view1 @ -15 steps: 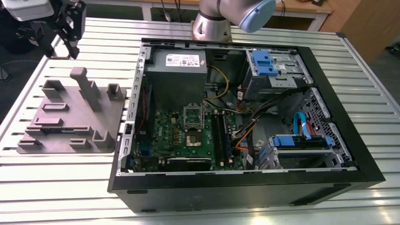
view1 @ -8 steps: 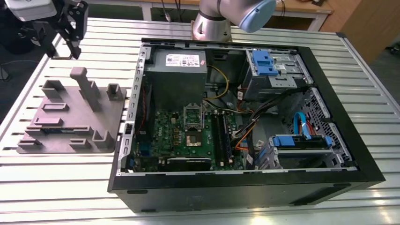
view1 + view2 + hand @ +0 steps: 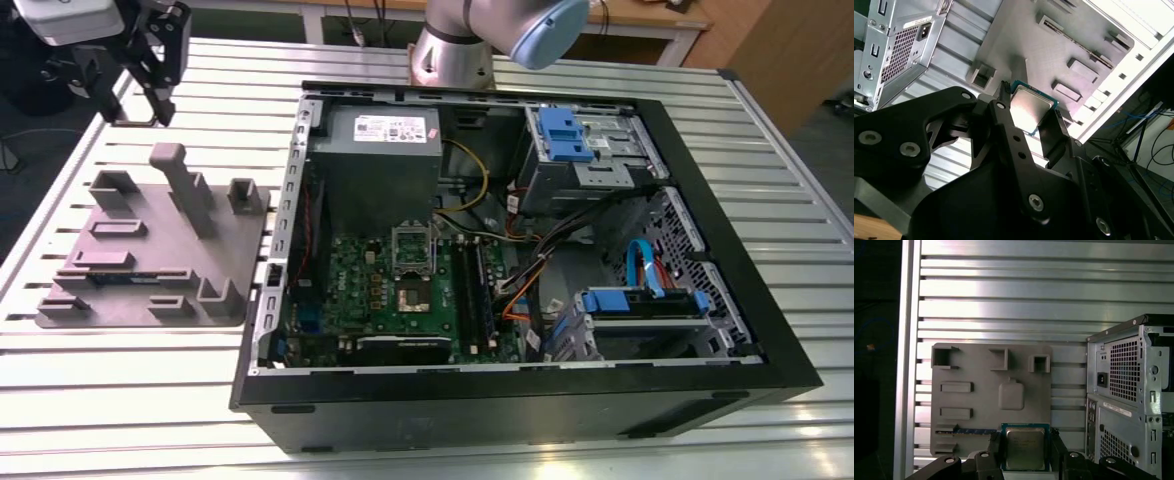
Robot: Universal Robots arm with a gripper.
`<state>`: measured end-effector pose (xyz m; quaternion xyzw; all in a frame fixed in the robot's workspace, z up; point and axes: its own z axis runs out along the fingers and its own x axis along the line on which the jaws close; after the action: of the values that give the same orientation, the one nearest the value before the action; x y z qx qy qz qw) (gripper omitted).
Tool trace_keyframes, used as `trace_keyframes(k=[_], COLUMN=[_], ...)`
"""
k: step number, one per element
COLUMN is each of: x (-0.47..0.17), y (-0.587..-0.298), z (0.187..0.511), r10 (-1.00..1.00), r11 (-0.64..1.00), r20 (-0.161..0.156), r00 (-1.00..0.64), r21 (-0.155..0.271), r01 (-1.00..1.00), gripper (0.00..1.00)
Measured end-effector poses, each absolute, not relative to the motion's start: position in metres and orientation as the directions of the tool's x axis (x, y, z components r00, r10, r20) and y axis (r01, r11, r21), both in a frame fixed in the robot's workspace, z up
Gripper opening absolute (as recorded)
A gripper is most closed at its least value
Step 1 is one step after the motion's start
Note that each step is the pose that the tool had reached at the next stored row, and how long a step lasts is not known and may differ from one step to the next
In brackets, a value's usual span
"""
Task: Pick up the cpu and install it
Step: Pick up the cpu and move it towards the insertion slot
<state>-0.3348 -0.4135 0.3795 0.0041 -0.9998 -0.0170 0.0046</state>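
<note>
The cpu (image 3: 1025, 447), a small square chip with a shiny silver top and a green rim, sits between the two black fingers (image 3: 1055, 446) of my gripper (image 3: 1025, 451). The second wrist view also has the cpu (image 3: 1030, 109) clamped at its edges by the gripper (image 3: 1030, 122). In the exterior view the gripper (image 3: 142, 100) hangs high at the far left, above the table and beyond the grey fixture plate (image 3: 154, 250). The open computer case (image 3: 534, 250) lies to the exterior view's right, with a bare socket (image 3: 411, 290) on its green motherboard.
The grey fixture plate (image 3: 989, 400) carries raised blocks and slots, and a dark memory stick (image 3: 974, 431) lies in one. Inside the case are a grey power supply (image 3: 380, 150), blue drive brackets (image 3: 567, 135) and loose cables (image 3: 534, 270). The arm's base (image 3: 454, 50) stands behind the case.
</note>
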Motion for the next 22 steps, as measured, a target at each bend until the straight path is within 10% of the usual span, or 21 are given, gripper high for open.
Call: trace_keyframes(k=[22], x=[-0.33], y=[-0.4135], z=[0.3795], r10=[-0.008], r11=[0.999], r20=[0.009], r00=[-1.0], r21=[0.034], r01=[-0.008], gripper=[0.47])
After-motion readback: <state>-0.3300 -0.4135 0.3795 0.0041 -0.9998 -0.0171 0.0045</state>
